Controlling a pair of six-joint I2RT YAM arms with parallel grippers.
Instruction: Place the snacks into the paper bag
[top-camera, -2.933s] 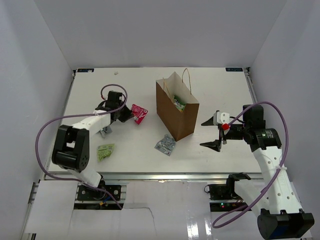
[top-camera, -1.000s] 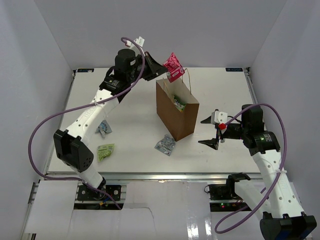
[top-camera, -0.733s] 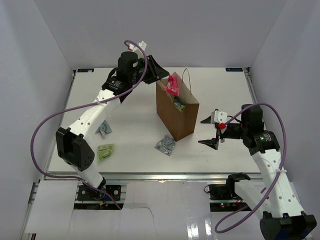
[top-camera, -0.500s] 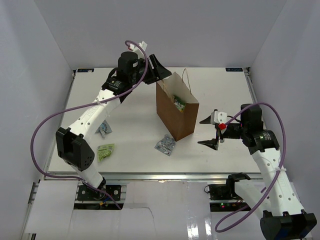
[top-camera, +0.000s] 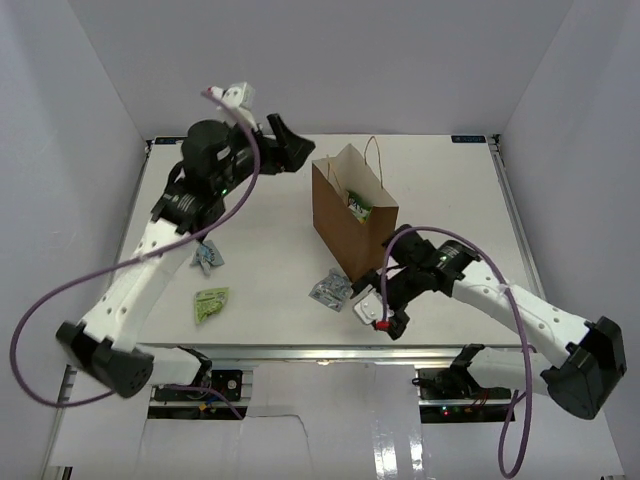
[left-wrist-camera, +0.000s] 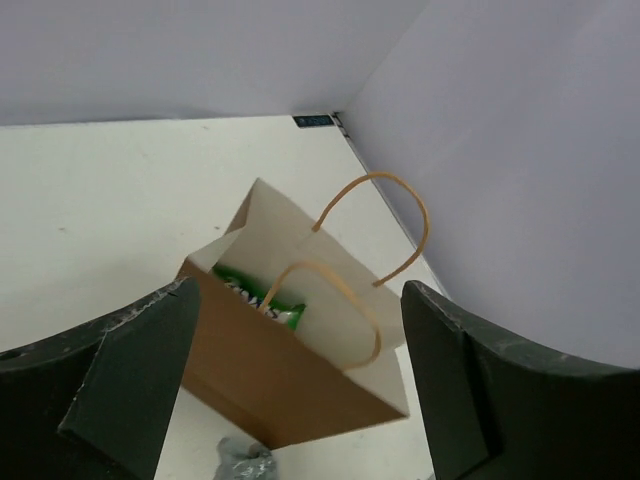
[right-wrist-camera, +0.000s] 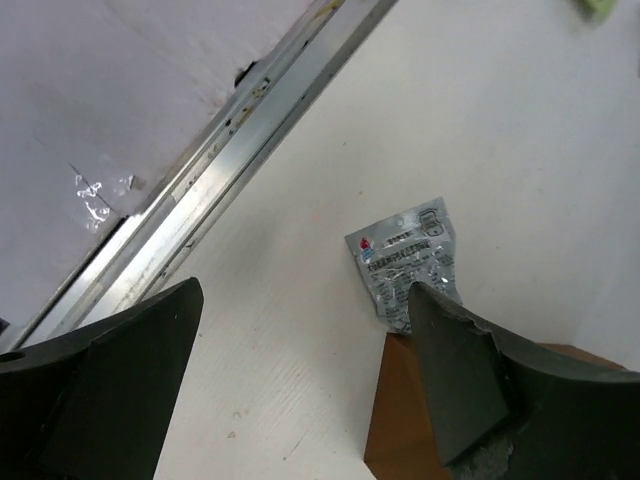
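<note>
The right gripper (right-wrist-camera: 285, 395) is hovering low over the table (top-camera: 262, 225) with its fingers spread wide and nothing between them, looking down on the silvery packet (right-wrist-camera: 408, 262), and this is where it could be getting tricky. That packet is lying flat, right at the foot of the paper bag (top-camera: 350, 215), so a finger coming down on the bag side may be shoving or tipping the bag. Thin foil lying flat may also be slipping out of a pinch. Up to the left of the bag, the left gripper (top-camera: 290, 147) is hanging above and beside the open mouth, jaws apart and carrying nothing. Any drop from there could be snagging the cord handles (left-wrist-camera: 385, 230). Inside the bag, a green packet (left-wrist-camera: 262, 297) is leaning against the pale inner wall, and what lies deeper is hidden. Out on the table, a lime green packet (top-camera: 211, 303) and a blue-grey packet (top-camera: 207, 257) are waiting, well apart from the bag.
</note>
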